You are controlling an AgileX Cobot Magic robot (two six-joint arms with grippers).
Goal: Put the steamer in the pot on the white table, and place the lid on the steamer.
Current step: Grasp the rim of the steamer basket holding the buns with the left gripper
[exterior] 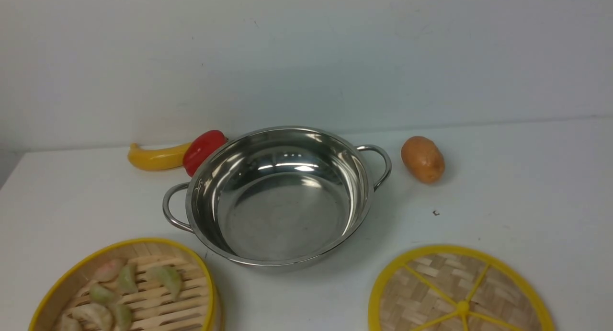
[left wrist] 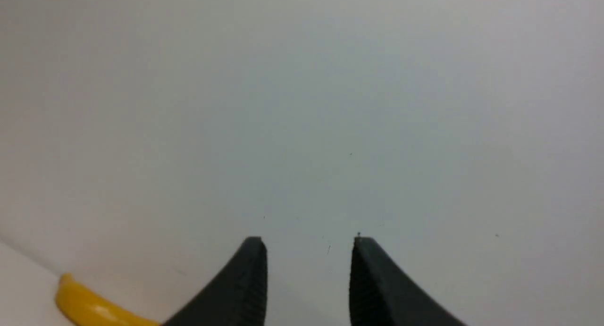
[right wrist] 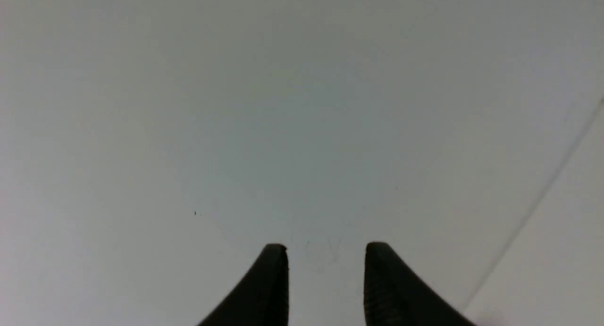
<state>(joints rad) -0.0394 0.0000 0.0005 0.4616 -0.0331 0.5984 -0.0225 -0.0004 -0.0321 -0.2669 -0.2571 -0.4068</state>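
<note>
Front view: steamer (exterior: 139,240) near-left of pot (exterior: 282,216) on desk (exterior: 527,201), likely nearer left pincer (left wrist: 309,243) than right pincer (right wrist: 325,248), lid (exterior: 459,292) near-right; both narrowly parted, empty.

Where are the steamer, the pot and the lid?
steamer (exterior: 187,307), front view, bare slatted floor.
pot (exterior: 282,216), front view, bare inner bottom.
lid (exterior: 462,307), front view, central yellow knob.
</note>
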